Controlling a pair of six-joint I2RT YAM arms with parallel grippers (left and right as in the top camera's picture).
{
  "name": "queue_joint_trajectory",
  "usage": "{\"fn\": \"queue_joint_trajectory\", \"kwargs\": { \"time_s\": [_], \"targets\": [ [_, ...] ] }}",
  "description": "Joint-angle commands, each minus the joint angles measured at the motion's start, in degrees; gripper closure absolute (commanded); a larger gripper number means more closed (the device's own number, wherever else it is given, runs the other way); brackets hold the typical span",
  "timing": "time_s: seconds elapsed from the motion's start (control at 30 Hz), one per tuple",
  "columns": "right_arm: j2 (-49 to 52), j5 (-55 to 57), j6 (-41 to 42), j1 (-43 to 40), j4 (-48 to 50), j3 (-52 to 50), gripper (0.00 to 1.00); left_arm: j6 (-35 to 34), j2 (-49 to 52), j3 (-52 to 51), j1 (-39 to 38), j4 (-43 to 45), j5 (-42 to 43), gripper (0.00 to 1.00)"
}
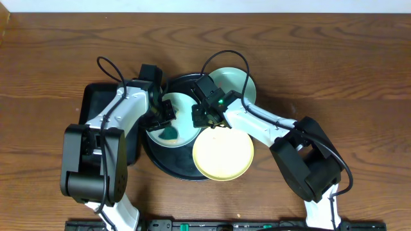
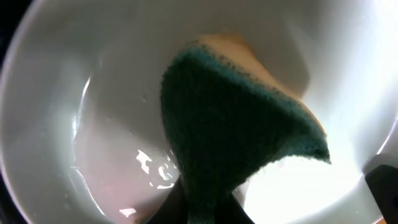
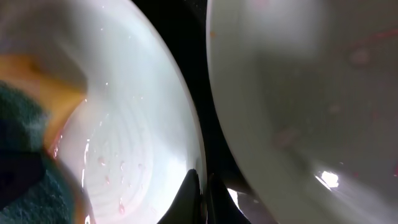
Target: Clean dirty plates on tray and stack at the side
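Nearest, the yellow plate [image 1: 223,154] overlaps the near-right rim of the black tray [image 1: 160,162]. Beyond it, the left mint plate [image 1: 185,131] lies inside the tray, wet, with pinkish drops. The left gripper [image 1: 165,115] is clamped on a teal sponge [image 1: 170,133] pressed against it, and the right gripper [image 1: 204,119] pinches its right rim. Farthest, the other mint plate [image 1: 239,82] rests over the tray's far-right rim
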Motion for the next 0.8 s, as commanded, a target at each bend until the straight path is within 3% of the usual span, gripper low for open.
{"fn": "queue_joint_trajectory", "kwargs": {
  "time_s": [0.0, 0.33, 0.53, 0.77],
  "targets": [
    [1.90, 0.52, -0.74, 0.02, -0.20, 0.83, 0.99, 1.92, -2.03, 2.78, 1.05, 1.77, -4.33, 0.93],
    [2.34, -1.18, -0.96, -0.68, 0.00, 0.83, 0.99, 3.15, -15.10, 8.24, 2.80, 1.53, -7.06, 0.93],
    [1.95, -7.28, -7.87, -0.68, 0.17, 2.45, 0.99, 3.17, -21.99, 8.24, 8.20, -2.89, -11.74, 0.93],
    [-1.31, -4.31, -15.54, -0.22, -5.20, 7.08, 0.99, 3.43, -22.99, 8.15, 16.48, -7.21, -12.96, 0.93]
  ]
}}
